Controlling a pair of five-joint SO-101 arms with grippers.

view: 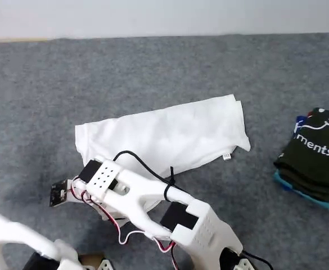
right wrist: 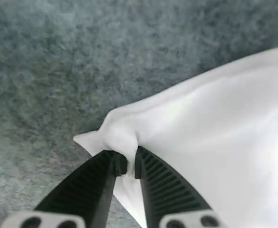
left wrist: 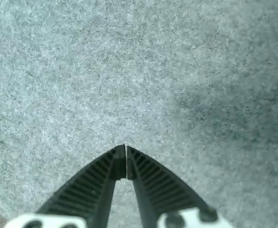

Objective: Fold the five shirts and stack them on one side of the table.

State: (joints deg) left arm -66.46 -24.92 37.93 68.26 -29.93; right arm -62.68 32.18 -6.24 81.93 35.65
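White shirt (view: 164,138) flat in the middle of the table (view: 153,62), long and narrow, seemingly folded once lengthwise, small label showing at the end nearer the stack. Soft, thin and light by the look. Will sag and drape rather than keep any shape, so needs lifting by an edge, not pushing. Not fragile, not slippery. Probably clings a little to the table's fuzzy grey cover, so dragging risks bunching or undoing the fold.

Best taken at a corner or along the hem, pinching all layers together. Ideally two corners of the same end, one per hand, to carry that end over squarely.

Right hand (right wrist: 127,164) clenched on just such a corner: a small peak of white cloth nipped between the ribbed fingers (right wrist: 162,185), at the shirt's end farthest from the stack. Left hand (left wrist: 126,153) clenched on nothing, tips touching, above bare grey table.

Stack (view: 313,160) of folded shirts at the right edge of the high view, dark green on top, blue beneath, well apart from the white one.

Table cover grey, matte, felt-like, even and unwrinkled. Beyond its far edge, a plain pale wall (view: 153,14).
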